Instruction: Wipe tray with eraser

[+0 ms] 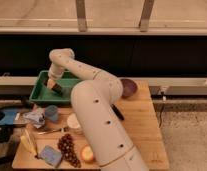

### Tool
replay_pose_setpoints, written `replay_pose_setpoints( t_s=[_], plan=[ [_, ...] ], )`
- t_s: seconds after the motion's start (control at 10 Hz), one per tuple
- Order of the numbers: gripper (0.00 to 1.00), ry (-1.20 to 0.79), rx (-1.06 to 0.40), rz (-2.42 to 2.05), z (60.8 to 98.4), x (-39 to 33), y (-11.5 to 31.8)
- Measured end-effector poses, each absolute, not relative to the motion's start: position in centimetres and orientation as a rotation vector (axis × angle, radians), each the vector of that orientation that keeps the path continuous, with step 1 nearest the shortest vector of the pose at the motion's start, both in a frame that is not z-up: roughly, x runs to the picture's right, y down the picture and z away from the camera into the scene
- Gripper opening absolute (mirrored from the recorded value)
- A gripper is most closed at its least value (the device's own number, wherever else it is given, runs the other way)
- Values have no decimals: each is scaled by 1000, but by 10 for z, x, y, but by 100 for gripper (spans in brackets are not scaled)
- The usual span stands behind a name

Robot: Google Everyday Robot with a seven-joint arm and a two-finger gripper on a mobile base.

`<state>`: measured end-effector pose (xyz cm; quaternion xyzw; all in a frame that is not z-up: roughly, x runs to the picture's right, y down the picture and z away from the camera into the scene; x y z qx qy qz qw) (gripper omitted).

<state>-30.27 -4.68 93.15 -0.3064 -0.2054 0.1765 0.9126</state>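
The green tray (41, 94) sits at the far left of the wooden table. My gripper (53, 83) reaches down into the tray at its middle. The eraser (53, 86), tan on top with a dark underside, is at the gripper's tip and is above the tray floor. My white arm (92, 100) arcs over the table and hides the tray's right end.
A purple bowl (129, 88) stands at the back right. A dark marker (118, 112) lies beside the arm. At the front left are a blue cup (51, 113), a white cup (73, 122), grapes (67, 148), a blue pad (49, 155), a banana (30, 143) and an apple (87, 153).
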Motion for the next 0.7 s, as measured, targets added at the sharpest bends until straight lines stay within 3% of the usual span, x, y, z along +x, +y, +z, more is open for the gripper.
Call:
replay_pose_setpoints(
  t_s=[0.3, 0.7],
  plan=[
    [0, -366, -604, 426, 908, -250, -40],
    [0, -350, -601, 502, 941, -229, -54]
  ],
)
